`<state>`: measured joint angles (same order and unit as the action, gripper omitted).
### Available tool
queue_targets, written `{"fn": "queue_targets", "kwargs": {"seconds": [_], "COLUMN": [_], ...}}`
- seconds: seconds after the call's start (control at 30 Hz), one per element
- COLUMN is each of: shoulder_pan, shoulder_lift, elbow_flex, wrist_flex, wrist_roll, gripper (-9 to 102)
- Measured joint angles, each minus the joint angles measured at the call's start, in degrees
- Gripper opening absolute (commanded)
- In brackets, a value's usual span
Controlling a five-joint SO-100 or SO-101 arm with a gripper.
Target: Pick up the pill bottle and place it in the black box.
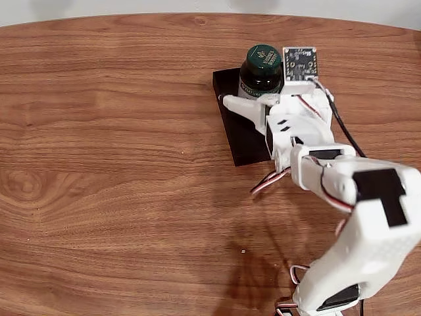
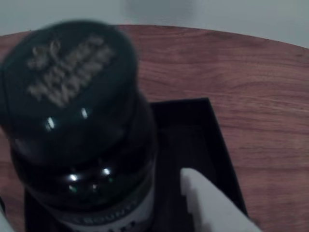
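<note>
Right now, in the fixed view, the pincer [image 1: 258, 99] pinches the pill bottle [image 1: 261, 71] upright over the black box [image 1: 240, 135] on the wooden worktop [image 1: 118, 164]. From the wrist view, the bottle [image 2: 82, 130] looms blurred above the box [image 2: 193, 130], one white finger [image 2: 207, 203] beside it.

Wooden table [image 1: 118, 164] is lying bare across its left half and along the near edge, giving wide room for passing there. The black box [image 1: 240, 135] is sitting toward the far edge, right of centre, low walls posing little barrier. The pill bottle [image 1: 261, 71] is standing upright over the box's far end, blocking that end. The arm [image 1: 342, 197] is stretching from the near right corner to the box, closing off approach from the right. In the wrist view the bottle [image 2: 82, 125] is crowding the left side, with one white finger [image 2: 207, 203] beside it and box floor [image 2: 193, 135] showing open to the right.
</note>
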<state>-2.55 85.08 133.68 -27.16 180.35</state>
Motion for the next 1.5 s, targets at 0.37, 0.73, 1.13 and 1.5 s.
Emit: {"fn": "queue_targets", "kwargs": {"seconds": [0.37,0.73,1.13,1.5], "shoulder_pan": [0.00,0.97,-0.97,-1.05], "shoulder_lift": [19.86,46.67,75.06,91.76], "elbow_flex": [0.26,10.02,21.71,31.55], "wrist_flex": [28.39,47.55,62.14,68.82], "wrist_roll": [-1.14,2.55,1.14,-0.09], "gripper": [48,48,47,46]}}
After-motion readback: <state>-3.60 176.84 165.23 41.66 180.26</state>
